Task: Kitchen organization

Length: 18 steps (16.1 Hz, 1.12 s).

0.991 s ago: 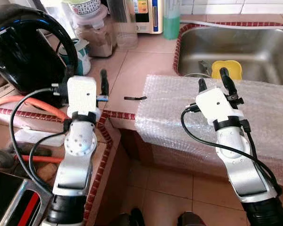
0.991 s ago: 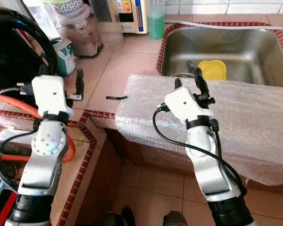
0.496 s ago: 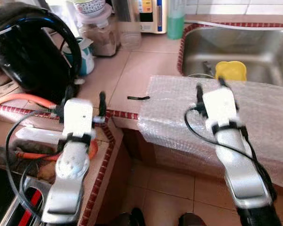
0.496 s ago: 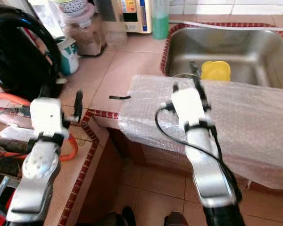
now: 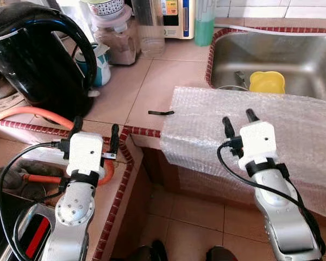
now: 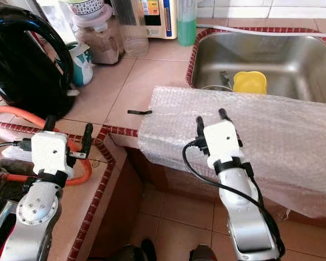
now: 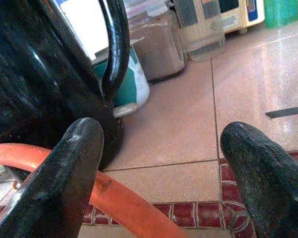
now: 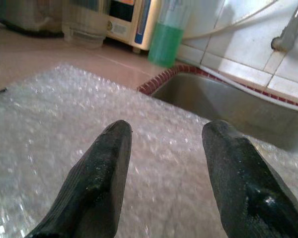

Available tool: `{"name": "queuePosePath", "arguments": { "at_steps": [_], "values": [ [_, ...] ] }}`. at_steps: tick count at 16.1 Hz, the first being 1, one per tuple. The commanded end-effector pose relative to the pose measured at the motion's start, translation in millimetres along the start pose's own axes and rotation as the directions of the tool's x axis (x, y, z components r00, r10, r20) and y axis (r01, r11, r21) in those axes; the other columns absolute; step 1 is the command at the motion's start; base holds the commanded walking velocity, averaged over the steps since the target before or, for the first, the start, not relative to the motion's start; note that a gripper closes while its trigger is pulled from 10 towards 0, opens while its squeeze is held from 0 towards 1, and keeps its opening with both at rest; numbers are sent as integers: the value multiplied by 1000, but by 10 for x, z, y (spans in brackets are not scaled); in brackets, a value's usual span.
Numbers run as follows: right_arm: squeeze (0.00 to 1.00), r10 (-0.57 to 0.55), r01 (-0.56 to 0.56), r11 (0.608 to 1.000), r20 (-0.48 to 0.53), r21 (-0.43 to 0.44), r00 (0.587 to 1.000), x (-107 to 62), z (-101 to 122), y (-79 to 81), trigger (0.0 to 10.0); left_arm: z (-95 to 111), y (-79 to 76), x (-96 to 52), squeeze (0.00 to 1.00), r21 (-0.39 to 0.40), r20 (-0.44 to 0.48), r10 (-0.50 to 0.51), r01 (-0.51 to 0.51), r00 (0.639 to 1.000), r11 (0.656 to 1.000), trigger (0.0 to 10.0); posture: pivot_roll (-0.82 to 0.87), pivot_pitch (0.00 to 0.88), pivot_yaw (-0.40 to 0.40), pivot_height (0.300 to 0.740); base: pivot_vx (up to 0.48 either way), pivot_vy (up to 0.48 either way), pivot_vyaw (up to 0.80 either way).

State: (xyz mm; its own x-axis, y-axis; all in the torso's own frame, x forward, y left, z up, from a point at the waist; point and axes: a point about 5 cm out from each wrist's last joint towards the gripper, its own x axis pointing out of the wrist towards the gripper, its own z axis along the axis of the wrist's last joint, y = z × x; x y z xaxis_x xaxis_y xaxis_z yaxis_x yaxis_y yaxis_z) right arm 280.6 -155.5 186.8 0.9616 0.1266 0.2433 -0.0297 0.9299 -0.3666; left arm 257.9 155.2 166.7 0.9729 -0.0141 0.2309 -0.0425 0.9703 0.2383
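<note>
A sheet of bubble wrap point(image 5: 293, 125) lies over the counter's front edge before the steel sink point(image 5: 309, 54). My right gripper point(image 5: 238, 120) hovers over the sheet's near part, open and empty; in the right wrist view its fingers point(image 8: 102, 173) point across the wrap toward the sink. My left gripper point(image 5: 95, 133) stands open and empty over the lower tiled ledge, just short of the black kettle point(image 5: 35, 51). In the left wrist view the orange hose point(image 7: 114, 198) runs under its fingertips point(image 7: 74, 163). A yellow cup point(image 5: 267, 81) lies in the sink.
A small black strip point(image 5: 161, 112) lies on the tiles left of the wrap. Jars point(image 5: 117, 32), a clear container point(image 5: 151, 27), a teal-and-white cup point(image 5: 99, 62) and a green bottle point(image 5: 205, 22) line the back. A dark appliance point(image 5: 22, 234) sits low left.
Both arms have drawn back toward me and lower. The right gripper left the sink rim for the wrap's near part. The left gripper came away from the kettle base.
</note>
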Motion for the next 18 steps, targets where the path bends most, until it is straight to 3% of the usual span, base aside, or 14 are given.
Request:
{"name": "queuePosePath", "arguments": {
  "at_steps": [1, 14, 18],
  "values": [
    [0, 22, -22, 1000, 12, 12, 1000, 10, 39, 42, 10000, 22, 15, -23, 0, 5, -1, 4, -4, 1000, 1000, 10000, -186, 206, 138, 740, 0, 0, 0],
    [0, 38, -40, 999, 36, 36, 999, 113, 112, 85, 10000, 118, -93, 94, 0, -17, 28, -35, 36, 999, 999, 10000, -190, 195, 140, 740, 0, 0, 0],
    [0, 40, -42, 998, 36, 40, 999, 121, 112, 91, 10000, 125, -112, 99, 0, -31, 26, -41, 42, 999, 999, 10000, -191, 194, 141, 740, -321, 0, 0]
  ]
}}
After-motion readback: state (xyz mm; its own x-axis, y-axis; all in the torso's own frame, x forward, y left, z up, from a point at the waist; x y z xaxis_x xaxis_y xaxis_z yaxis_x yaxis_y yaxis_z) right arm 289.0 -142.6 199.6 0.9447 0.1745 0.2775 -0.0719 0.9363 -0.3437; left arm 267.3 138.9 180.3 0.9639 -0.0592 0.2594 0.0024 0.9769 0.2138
